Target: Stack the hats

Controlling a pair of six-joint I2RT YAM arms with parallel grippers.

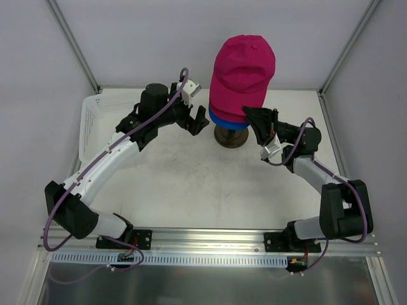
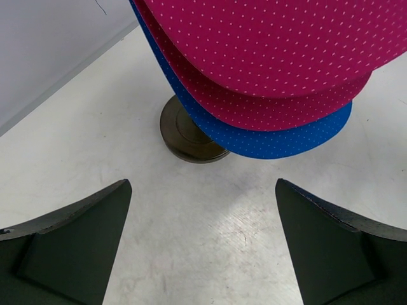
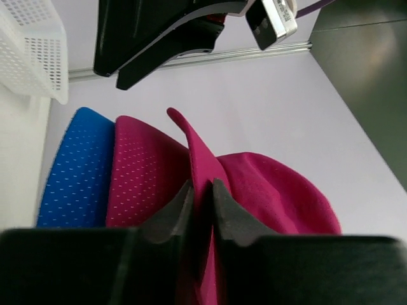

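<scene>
Left claw gapes before pink hats atop blue hat.

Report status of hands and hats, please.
Left hand open, clear. Right hand pinching top hat's brim. Three hats stacked on stand. Nothing in the way.

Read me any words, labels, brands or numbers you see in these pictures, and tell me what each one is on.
No text can be read anywhere.
The top pink cap, lower pink cap and blue cap show only dots, no lettering.
The basket is plain.
Any marks on the wrist camera are too small to read.
</scene>
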